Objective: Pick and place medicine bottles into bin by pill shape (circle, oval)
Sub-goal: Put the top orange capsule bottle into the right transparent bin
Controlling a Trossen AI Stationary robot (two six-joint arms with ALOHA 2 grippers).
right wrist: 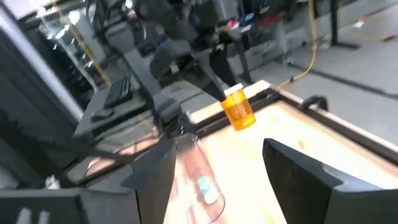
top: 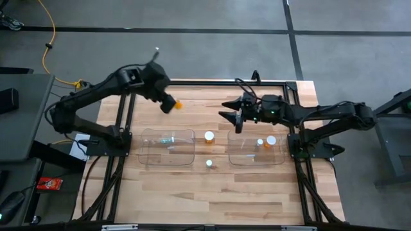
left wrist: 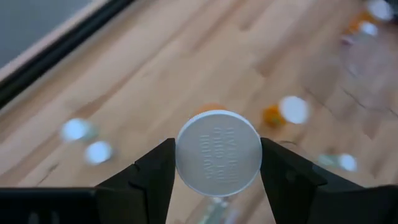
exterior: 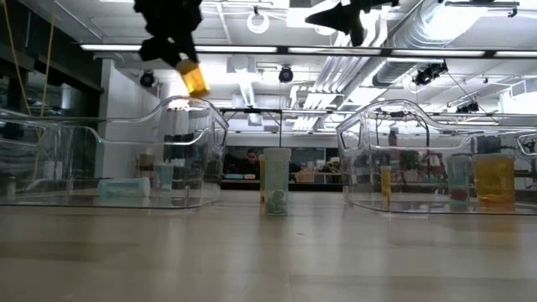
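My left gripper (top: 169, 102) hangs high over the table's far part, behind the left bin, shut on an amber medicine bottle (top: 178, 103) with a white cap. The bottle also shows in the low view (exterior: 195, 80) and the right wrist view (right wrist: 238, 111). My right gripper (top: 226, 109) is open and empty, raised over the table behind the right bin and pointing toward the left arm. An amber bottle (top: 209, 136) and a pale bottle (top: 209, 163) stand upright on the table between the bins. My left gripper pinches the bottle at its white cap end (left wrist: 217, 154) between its two fingers (left wrist: 155, 174), one on each side of the cap. The fingers slant downward. The bottle is lifted clear, and its amber body (exterior: 195, 81) hangs tilted below the fingertips.
Two clear bins stand side by side mid-table. The left bin (top: 149, 154) holds a pale teal bottle (top: 167, 140) lying down. The right bin (top: 239, 157) holds two upright bottles (top: 260, 142) (top: 271, 140). Black frame rails run along the table's left, right and far edges.
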